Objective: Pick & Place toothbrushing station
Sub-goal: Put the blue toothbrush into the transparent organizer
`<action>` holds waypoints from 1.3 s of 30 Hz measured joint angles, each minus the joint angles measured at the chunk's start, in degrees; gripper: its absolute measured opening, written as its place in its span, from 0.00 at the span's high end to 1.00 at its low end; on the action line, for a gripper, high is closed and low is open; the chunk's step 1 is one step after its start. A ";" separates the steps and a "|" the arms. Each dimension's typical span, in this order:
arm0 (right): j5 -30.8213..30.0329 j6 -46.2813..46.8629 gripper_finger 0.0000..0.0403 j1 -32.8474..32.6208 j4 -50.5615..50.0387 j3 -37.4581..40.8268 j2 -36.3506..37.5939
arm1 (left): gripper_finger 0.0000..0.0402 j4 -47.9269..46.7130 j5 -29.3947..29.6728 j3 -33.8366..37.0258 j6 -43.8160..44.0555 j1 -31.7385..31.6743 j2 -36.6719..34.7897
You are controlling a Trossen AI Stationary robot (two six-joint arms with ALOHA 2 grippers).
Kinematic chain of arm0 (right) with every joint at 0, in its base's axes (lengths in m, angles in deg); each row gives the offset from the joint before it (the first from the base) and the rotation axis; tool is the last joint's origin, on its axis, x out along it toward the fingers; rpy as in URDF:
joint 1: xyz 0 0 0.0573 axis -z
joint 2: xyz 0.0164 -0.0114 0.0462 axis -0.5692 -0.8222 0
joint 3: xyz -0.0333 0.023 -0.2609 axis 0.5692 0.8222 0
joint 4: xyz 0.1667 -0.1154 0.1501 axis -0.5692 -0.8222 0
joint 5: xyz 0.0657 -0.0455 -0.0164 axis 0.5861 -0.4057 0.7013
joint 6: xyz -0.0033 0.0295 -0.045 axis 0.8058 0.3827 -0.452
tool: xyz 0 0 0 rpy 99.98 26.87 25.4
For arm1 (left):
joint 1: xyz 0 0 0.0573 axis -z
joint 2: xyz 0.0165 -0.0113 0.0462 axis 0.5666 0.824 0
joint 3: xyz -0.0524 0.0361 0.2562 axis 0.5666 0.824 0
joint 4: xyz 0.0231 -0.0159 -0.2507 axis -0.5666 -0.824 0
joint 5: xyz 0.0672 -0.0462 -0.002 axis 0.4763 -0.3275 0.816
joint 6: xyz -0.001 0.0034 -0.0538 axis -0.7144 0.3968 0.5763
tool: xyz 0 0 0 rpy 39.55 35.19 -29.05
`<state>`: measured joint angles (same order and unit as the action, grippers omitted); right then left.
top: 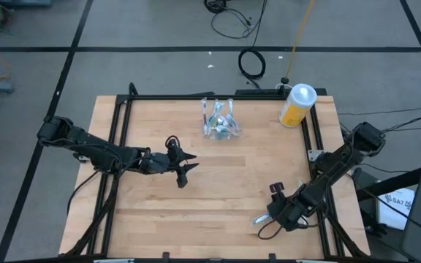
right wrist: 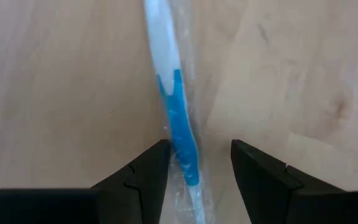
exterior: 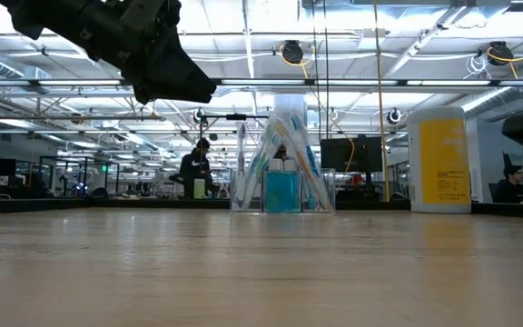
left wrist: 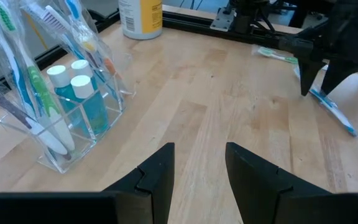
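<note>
A clear plastic holder (top: 220, 120) stands at the table's far middle, holding several toothbrushes and small teal bottles; it also shows in the low view (exterior: 282, 173). A blue and white toothbrush in a clear wrapper (right wrist: 176, 118) lies flat on the table near the right front (top: 263, 218). My right gripper (right wrist: 197, 168) is open just above it, one finger on each side of its handle, pointing down. My left gripper (top: 185, 172) is open and empty above the table's left middle, pointing toward the right arm (left wrist: 322, 56).
A yellow bottle with a white cap (top: 298, 104) stands at the far right corner. A second toothbrush with a green end (left wrist: 277, 55) lies on the table beyond my right gripper. A black frame rail (top: 196, 96) runs along the table's edges. Bare wood (top: 225, 183) lies between the arms.
</note>
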<state>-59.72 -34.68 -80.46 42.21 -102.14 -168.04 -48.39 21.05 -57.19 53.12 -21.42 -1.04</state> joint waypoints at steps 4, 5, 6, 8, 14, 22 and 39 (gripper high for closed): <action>-0.15 -4.04 0.65 -0.02 0.10 -0.13 -1.10 | 0.63 0.03 0.01 0.00 -0.07 0.02 0.01; -0.30 -5.51 0.68 -0.02 0.15 -0.13 -1.14 | 0.63 0.03 0.00 0.00 -0.07 -0.01 -0.01; -0.68 -6.73 0.71 -0.02 0.29 -0.12 -1.14 | 0.63 0.03 0.01 0.00 -0.04 -0.01 -0.01; -1.16 -8.47 0.77 -0.08 0.88 -0.06 -1.14 | 0.63 0.03 0.01 0.00 -0.04 0.00 -0.01; -3.77 -14.13 0.95 -0.04 3.59 0.02 -1.28 | 0.63 0.06 0.01 0.00 0.23 -0.01 0.00; -11.14 -28.42 0.98 1.59 14.15 0.32 -1.57 | 0.63 1.81 -0.23 0.00 0.26 -0.01 -0.01; -16.44 -93.91 1.00 20.01 55.03 0.17 -1.43 | 0.63 4.41 -16.96 0.01 16.90 1.13 -0.01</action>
<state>-76.17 -128.59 -60.45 97.24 -101.97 -169.47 -43.97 4.09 -57.17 70.02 -20.30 -1.05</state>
